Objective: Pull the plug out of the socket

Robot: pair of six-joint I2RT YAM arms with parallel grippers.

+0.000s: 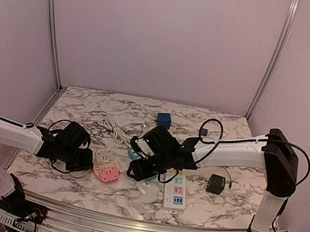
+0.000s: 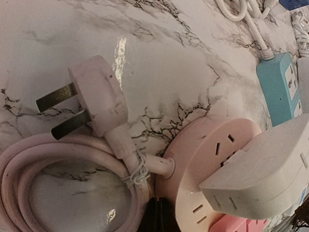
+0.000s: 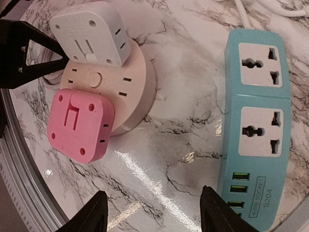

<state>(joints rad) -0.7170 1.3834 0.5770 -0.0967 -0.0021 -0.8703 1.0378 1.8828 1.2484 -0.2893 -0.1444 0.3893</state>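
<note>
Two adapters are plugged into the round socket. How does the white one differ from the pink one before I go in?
Colour: the white adapter is off-white, the pink adapter bright pink. Place: in the top view the white adapter sits farther back, the pink adapter just in front of it, nearer the camera. Both are rounded squares plugged flat onto the round socket, with slots along their sides.

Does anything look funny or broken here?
Nothing looks broken or spilled. The white adapter and pink adapter hang over the edge of the round socket, and its own plug lies loose, plugged into nothing.
</note>
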